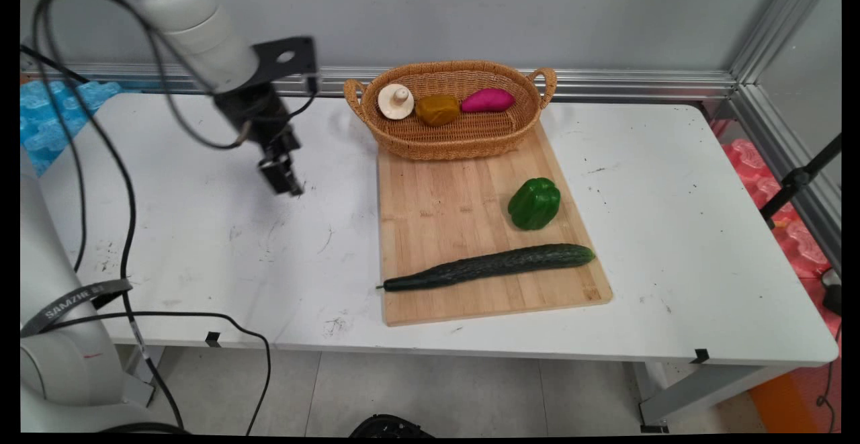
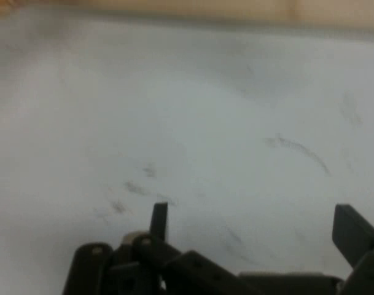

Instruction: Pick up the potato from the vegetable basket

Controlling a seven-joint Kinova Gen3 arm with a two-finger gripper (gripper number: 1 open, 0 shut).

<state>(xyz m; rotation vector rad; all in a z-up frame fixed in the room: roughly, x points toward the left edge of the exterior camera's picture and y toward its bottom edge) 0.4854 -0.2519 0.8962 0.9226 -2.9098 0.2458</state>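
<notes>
The black gripper [image 1: 285, 179] hangs low over a bare part of the white table [image 1: 201, 249], to the left of the wooden cutting board [image 1: 443, 215] and apart from it. Its fingers [image 2: 159, 218] stand wide apart and there is nothing between them; in the hand view only the scuffed table top shows under them. The gripper touches nothing. Of all the things, the board's left edge is the nearest to it. On the far end of the board sits a woven basket [image 1: 457, 68] with two handles. Inside it three things lie in a row: a pale mushroom [image 1: 396, 101] on the left, a brownish-yellow lump [image 1: 437, 109] in the middle that may be a potato, and a magenta sweet potato [image 1: 488, 100] on the right. Nearer to me, on the right half of the board, a green bell pepper [image 1: 535, 203] lies alone, touching nothing else. Closest to the near edge lies a long dark cucumber [image 1: 490, 266]. Its long axis goes across the board from left to right, a little slanted: the thin stem end points left and toward the near side and reaches just past the board's left edge, and the blunt end lies by the right edge, a little farther away. The pepper and the cucumber are near each other but apart.
</notes>
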